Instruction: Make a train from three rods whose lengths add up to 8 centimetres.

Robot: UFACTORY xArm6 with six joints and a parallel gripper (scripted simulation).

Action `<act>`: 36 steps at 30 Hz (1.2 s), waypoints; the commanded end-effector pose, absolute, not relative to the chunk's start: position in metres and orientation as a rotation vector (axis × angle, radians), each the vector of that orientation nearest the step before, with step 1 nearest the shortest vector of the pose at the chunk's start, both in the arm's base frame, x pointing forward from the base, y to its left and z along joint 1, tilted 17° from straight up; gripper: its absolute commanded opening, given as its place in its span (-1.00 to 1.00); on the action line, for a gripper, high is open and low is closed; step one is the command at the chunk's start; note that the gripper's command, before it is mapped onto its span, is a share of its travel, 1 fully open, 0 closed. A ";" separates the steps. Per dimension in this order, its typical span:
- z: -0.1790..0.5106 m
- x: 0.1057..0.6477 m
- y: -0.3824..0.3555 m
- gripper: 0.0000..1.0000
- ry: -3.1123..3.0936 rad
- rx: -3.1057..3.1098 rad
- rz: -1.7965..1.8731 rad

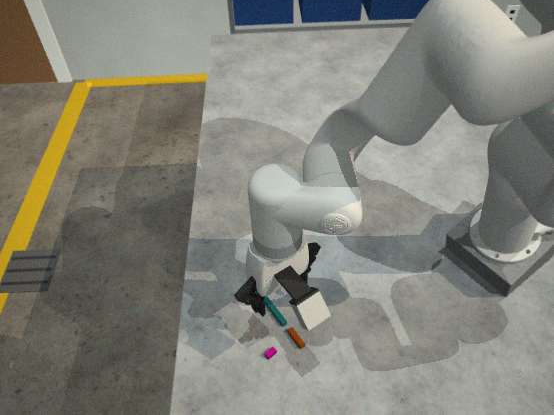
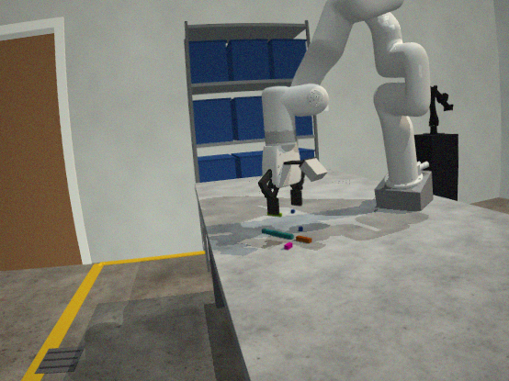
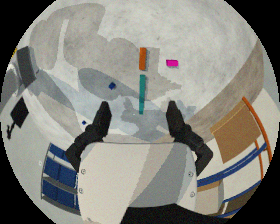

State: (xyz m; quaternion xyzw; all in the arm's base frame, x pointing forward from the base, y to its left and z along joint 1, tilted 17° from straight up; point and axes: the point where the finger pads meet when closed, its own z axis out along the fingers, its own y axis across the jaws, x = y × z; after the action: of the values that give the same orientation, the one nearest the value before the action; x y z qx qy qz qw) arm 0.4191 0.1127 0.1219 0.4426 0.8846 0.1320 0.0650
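My gripper (image 2: 285,207) (image 3: 138,107) is open and empty above the table. A turquoise rod (image 1: 275,311) (image 2: 277,233) (image 3: 142,92) and an orange rod (image 1: 296,337) (image 2: 303,239) (image 3: 143,59) lie nearly in line, with a small gap between them. A magenta rod (image 1: 270,353) (image 2: 288,246) (image 3: 172,63) lies apart, beside the orange one. One blue rod (image 2: 300,229) (image 3: 112,86) lies on the other side of the turquoise rod; another blue rod (image 2: 293,211) (image 3: 84,122) lies farther back. A lime rod (image 2: 276,215) shows in the exterior view below a fingertip; I cannot make it out in the wrist view.
The grey table (image 1: 450,386) (image 2: 367,304) has its left edge near the gripper and rods. The arm's base (image 1: 500,266) (image 2: 404,194) stands at the right. A white box-shaped camera (image 1: 314,311) (image 2: 313,169) sticks out from the gripper's side, above the table.
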 end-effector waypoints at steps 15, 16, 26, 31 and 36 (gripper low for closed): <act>0.121 0.408 0.104 1.00 2.146 2.189 0.451; 0.121 0.407 0.103 1.00 2.106 2.235 0.453; 0.120 0.400 0.098 1.00 1.700 2.620 0.464; 0.119 0.396 0.096 1.00 1.448 2.800 0.464; 0.118 0.393 0.093 1.00 1.221 2.933 0.460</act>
State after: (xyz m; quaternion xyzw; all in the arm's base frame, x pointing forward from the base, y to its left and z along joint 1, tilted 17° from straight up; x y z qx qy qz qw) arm 0.3940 0.0946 0.1171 0.8884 0.4328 0.1487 -0.0357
